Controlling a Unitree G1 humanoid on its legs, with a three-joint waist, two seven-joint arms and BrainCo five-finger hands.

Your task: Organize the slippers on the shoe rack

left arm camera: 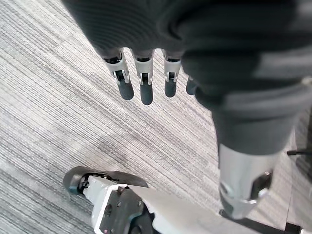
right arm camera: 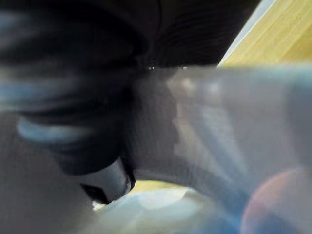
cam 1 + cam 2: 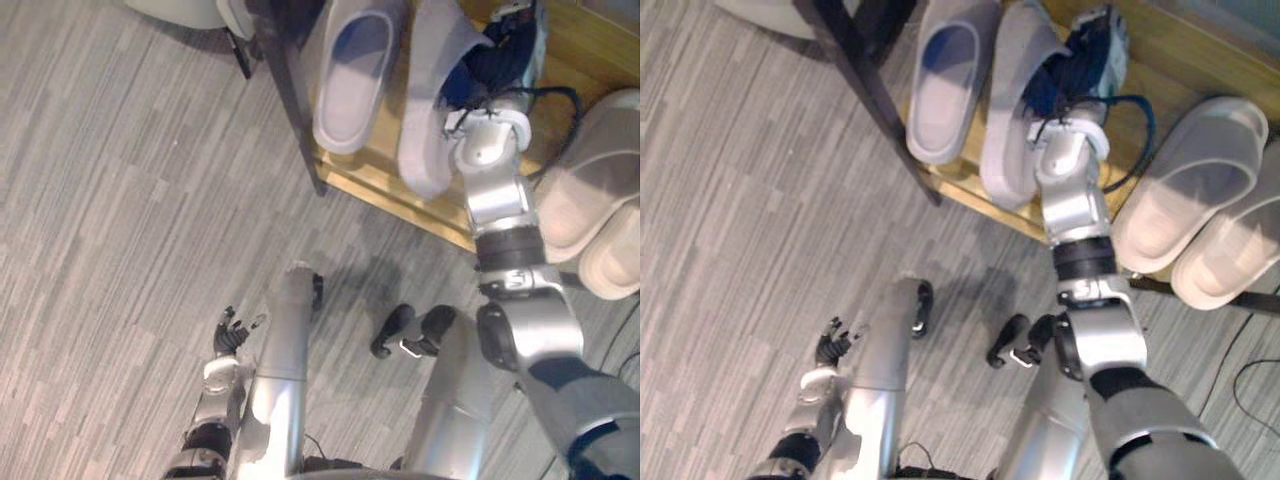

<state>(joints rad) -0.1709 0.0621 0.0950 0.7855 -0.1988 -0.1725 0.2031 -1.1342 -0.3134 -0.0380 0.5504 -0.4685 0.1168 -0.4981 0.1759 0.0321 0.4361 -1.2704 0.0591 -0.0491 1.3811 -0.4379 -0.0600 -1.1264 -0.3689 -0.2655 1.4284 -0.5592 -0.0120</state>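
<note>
Left hand (image 3: pixel 230 335): we see it low beside the robot, over the floor, holding nothing. Its silver fingers (image 1: pixel 141 87) with dark rubbery tips hang straight and loose in a row.
Floor (image 3: pixel 120 200): grey, with fine streaks like carpet or woven planks, laid in staggered strips.
Right hand (image 3: pixel 490 62): reached out to the shoe rack, its dark ribbed cover lies against the far end of the second grey slipper. Its fingers are hidden against the slipper and smeared in the wrist view, so we cannot tell whether they are closed round it.
Shoe rack (image 3: pixel 385 185): a flat shelf of pale yellow wood with a smooth face and a straight front edge.
Frame post (image 3: pixel 290 90): a thin, dark, matte bar slanting down past the shelf's left end.
First grey slipper (image 3: pixel 350 75): soft, smooth, foam-like lilac-grey, with rounded ends, a thick sole and a broad band over an open toe. It lies sole down at the shelf's left end, footbed showing.
Second grey slipper (image 3: pixel 428 110): same material and colour, just beside the first. It shows us a plain smooth side rather than its footbed.
Beige slippers (image 3: pixel 1190 185) (image 3: pixel 1240 250): cream, matte, chunky and rounded, each with a wide band. They sit side by side and touching at the rack's right end, well apart from the grey pair.
Count: we count four slippers, two grey and two beige, all at the rack, and one shelf.
</note>
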